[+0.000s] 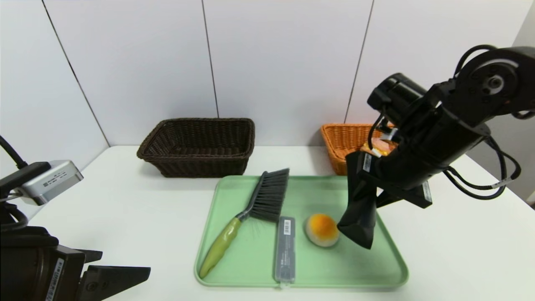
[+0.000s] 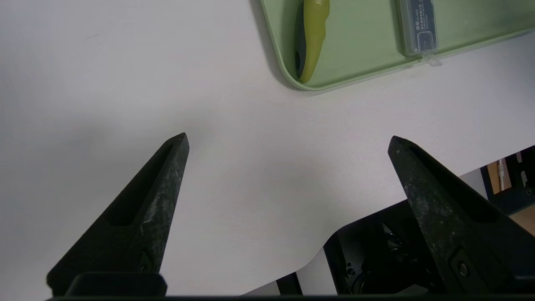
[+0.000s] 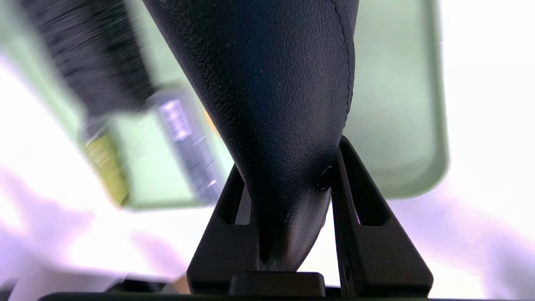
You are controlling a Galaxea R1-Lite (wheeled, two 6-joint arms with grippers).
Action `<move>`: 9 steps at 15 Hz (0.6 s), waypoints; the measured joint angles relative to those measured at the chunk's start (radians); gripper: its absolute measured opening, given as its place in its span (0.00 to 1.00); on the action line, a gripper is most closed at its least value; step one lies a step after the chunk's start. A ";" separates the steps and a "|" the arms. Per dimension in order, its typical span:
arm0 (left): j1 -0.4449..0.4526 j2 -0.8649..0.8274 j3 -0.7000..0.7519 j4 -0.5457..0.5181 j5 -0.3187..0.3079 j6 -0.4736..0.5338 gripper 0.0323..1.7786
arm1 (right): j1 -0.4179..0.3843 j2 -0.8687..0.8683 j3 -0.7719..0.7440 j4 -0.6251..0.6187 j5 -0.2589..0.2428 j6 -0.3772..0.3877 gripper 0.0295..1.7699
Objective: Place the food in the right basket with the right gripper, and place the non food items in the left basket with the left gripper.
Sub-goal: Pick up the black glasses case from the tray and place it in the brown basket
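- Black pouch: gripped between fingers of part-closed right claw, above tray's right side.
- Left claw: wide open, empty, beyond tray's near-left corner.

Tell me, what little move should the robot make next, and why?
Maybe the right gripper should carry the black pouch sideways toward the dark basket. Its fingers already pinch the pouch above the tray, and a pouch isn't food.
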 joint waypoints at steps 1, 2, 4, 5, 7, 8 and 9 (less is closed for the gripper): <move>0.000 0.001 0.000 0.001 0.000 0.000 0.95 | 0.002 -0.025 -0.026 -0.002 0.042 -0.013 0.26; 0.000 0.001 0.000 0.002 0.000 0.000 0.95 | 0.005 -0.048 -0.055 -0.007 0.085 -0.024 0.26; 0.000 0.001 0.001 0.006 -0.001 0.000 0.95 | 0.016 -0.087 -0.111 -0.057 0.155 -0.064 0.26; 0.000 0.001 0.001 0.005 0.000 0.000 0.95 | 0.028 -0.100 -0.125 -0.109 0.172 -0.090 0.26; 0.000 0.001 0.000 0.005 0.000 0.000 0.95 | 0.062 -0.110 -0.137 -0.231 0.180 -0.116 0.26; 0.000 0.001 -0.001 0.000 0.000 -0.001 0.95 | 0.080 -0.107 -0.138 -0.300 0.176 -0.117 0.26; 0.000 0.001 -0.001 -0.001 0.000 -0.002 0.95 | 0.096 -0.099 -0.138 -0.380 0.173 -0.118 0.26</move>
